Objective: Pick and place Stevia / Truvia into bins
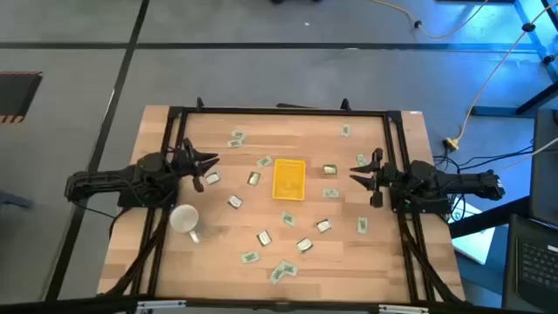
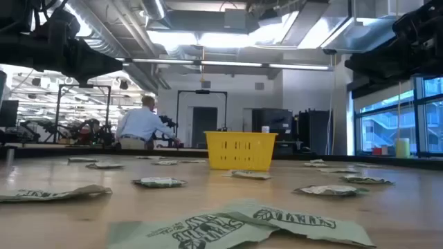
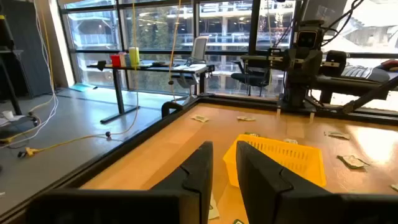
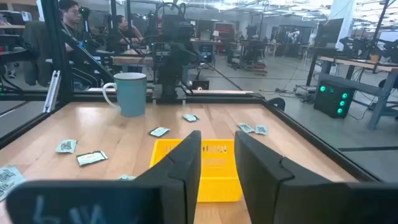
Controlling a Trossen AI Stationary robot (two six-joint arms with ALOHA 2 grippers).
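**Both claws spread, holding nothing, either side of the tray**

The left gripper (image 1: 212,167) hangs at the table's left, the right gripper (image 1: 356,177) at its right, fingers parted. Between them the yellow tray (image 1: 289,179) sits mid-table. Stevia packets (image 1: 263,237) lie scattered flat around it; a mug (image 1: 184,219) stands near the left arm.

The tabletop (image 1: 349,262) is pale wood with a light plank grain, edged by a black frame (image 1: 279,111). In the middle sits a bright yellow tray (image 1: 289,179); its side wall shows a row of narrow slots in the low view. The scattered packets (image 1: 250,257) are white and pale green with dark green print, and the lettering is clear on the nearest one (image 2: 242,225). The mug (image 1: 183,218) is white from above. Both arms are dark, with black fingers (image 3: 196,171). The floor (image 1: 70,113) is grey with dark lines.
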